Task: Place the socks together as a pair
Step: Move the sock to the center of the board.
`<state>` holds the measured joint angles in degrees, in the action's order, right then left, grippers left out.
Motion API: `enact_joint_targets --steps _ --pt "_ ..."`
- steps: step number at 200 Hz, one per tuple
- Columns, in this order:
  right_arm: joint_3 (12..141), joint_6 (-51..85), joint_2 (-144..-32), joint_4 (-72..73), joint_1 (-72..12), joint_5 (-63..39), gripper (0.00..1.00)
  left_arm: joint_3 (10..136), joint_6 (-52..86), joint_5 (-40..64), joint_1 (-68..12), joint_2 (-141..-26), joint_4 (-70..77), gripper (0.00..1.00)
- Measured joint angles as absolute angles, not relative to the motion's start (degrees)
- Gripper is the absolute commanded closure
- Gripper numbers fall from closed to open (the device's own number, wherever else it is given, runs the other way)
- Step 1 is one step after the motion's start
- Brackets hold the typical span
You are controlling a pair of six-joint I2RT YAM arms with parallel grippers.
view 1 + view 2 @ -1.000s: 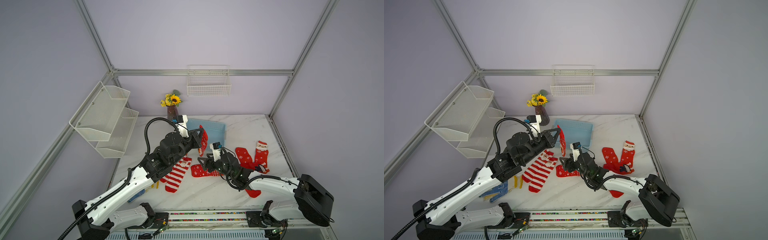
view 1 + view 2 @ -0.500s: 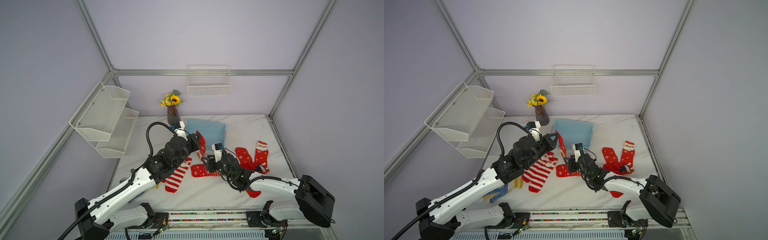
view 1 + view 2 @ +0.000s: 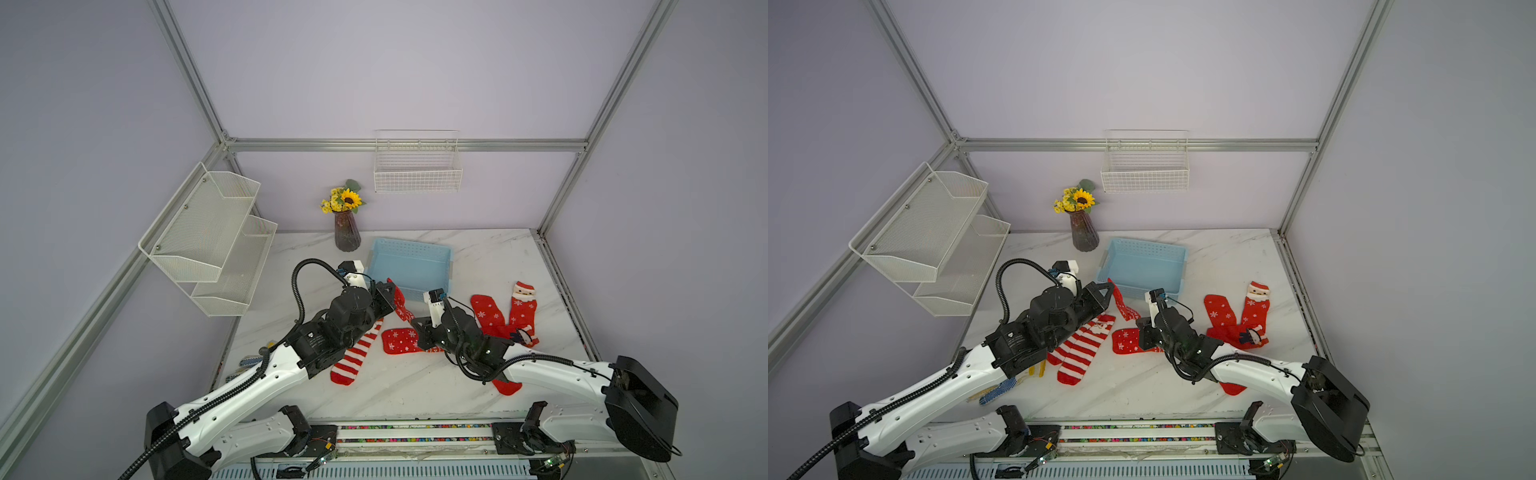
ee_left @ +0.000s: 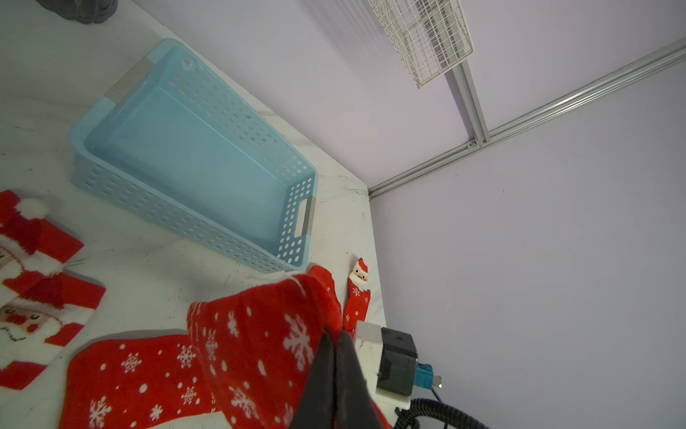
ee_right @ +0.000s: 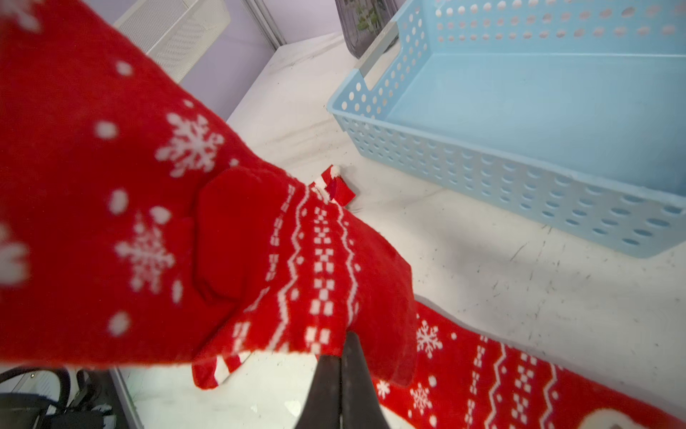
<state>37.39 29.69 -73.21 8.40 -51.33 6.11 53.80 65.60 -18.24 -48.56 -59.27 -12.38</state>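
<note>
A red snowflake sock [image 3: 401, 305] [image 3: 1123, 305] hangs just in front of the blue basket, stretched between both grippers. My left gripper [image 3: 390, 287] [image 4: 334, 336] is shut on its upper end. My right gripper [image 3: 415, 322] [image 5: 347, 343] is shut on the edge of its patterned cuff [image 5: 319, 267]. Directly below, a matching snowflake sock [image 3: 399, 340] [image 5: 501, 382] lies flat on the table. Two red-and-white striped socks [image 3: 1081, 349] with Santa cuffs [image 4: 29, 297] lie left of it. Two more snowflake socks [image 3: 488, 311], one with a Santa cuff [image 3: 523, 293], lie to the right.
An empty blue basket [image 3: 409, 247] [image 4: 111, 107] stands behind the socks, with a vase of sunflowers [image 3: 347, 232] to its left. A blue-dotted glove [image 3: 998, 388] lies under the left arm. A red sock end [image 3: 507, 386] pokes out beneath the right arm. White mesh shelves [image 3: 208, 241] hang on the left wall.
The left arm has lowered the held sock toward the table. The right gripper, open a second ago, has shut on the sock's cuff end.
</note>
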Motion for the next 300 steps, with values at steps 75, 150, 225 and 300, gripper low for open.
enact_joint_targets --steps 75,150,225,300 --pt "39.53 33.39 -71.96 -6.24 -59.29 3.29 1.0 41.63 76.38 -20.95 -49.65 -49.58 -17.5 1.0" --pt "43.22 35.68 -80.29 -10.9 -59.35 3.14 1.0 35.53 86.08 -28.6 -49.65 -53.49 -22.39 1.0" --pt "48.53 34.83 -88.2 -10.33 -48.27 -3.62 1.0 34.96 90.43 -31.29 -45.84 -63.79 -22.0 0.97" --pt "53.8 32.62 -95.59 -10.24 -41.41 -12.25 1.0 35.03 87.88 -27.73 -40.01 -72.25 -18.81 0.63"
